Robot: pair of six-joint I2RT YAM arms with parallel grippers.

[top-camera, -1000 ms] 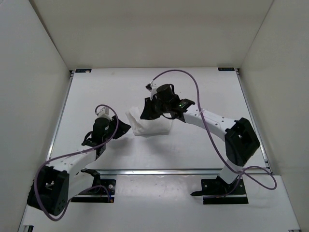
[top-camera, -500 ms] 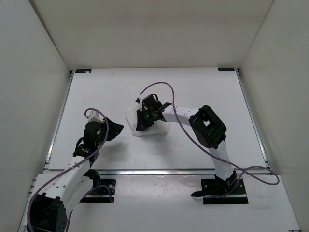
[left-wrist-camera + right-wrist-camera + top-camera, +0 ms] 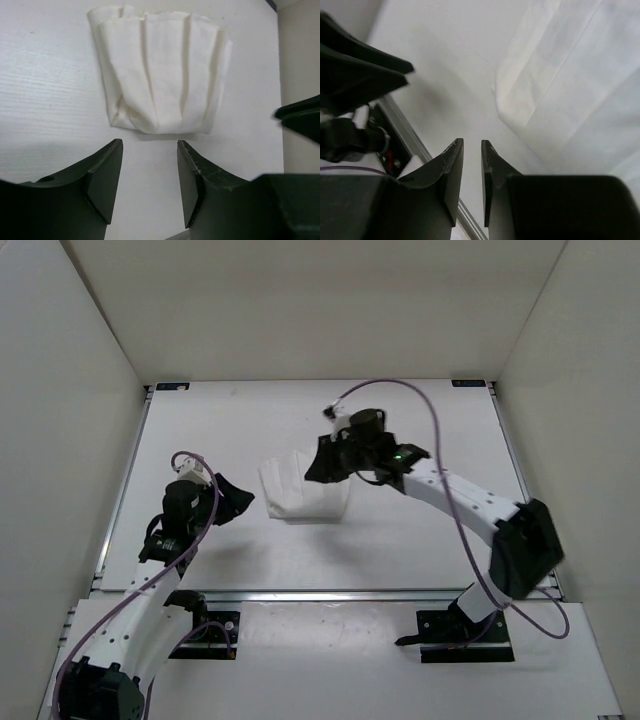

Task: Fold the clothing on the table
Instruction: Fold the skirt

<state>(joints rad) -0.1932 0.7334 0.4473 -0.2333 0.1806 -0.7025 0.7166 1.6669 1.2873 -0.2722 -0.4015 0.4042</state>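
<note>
The clothing (image 3: 303,490) lies as a small folded white bundle in the middle of the table (image 3: 430,530). In the left wrist view the clothing (image 3: 160,75) shows long creases, and it sits just beyond my fingertips. My left gripper (image 3: 240,498) (image 3: 149,145) is to the left of it, open, with only bare table between the jaws. My right gripper (image 3: 318,465) hovers over the bundle's far right part. In the right wrist view that gripper (image 3: 471,144) has its jaws a narrow gap apart, holding nothing, and the clothing (image 3: 570,100) lies to the upper right.
A metal rail (image 3: 330,593) runs along the table's near edge, with both arm bases behind it. White walls enclose the left, far and right sides. The left gripper's dark fingers (image 3: 360,75) show at the upper left of the right wrist view.
My right gripper has lifted off the clothing and moved back to the right, with its jaws now slightly parted. The left gripper has drawn back a little to the left and opened wider.
</note>
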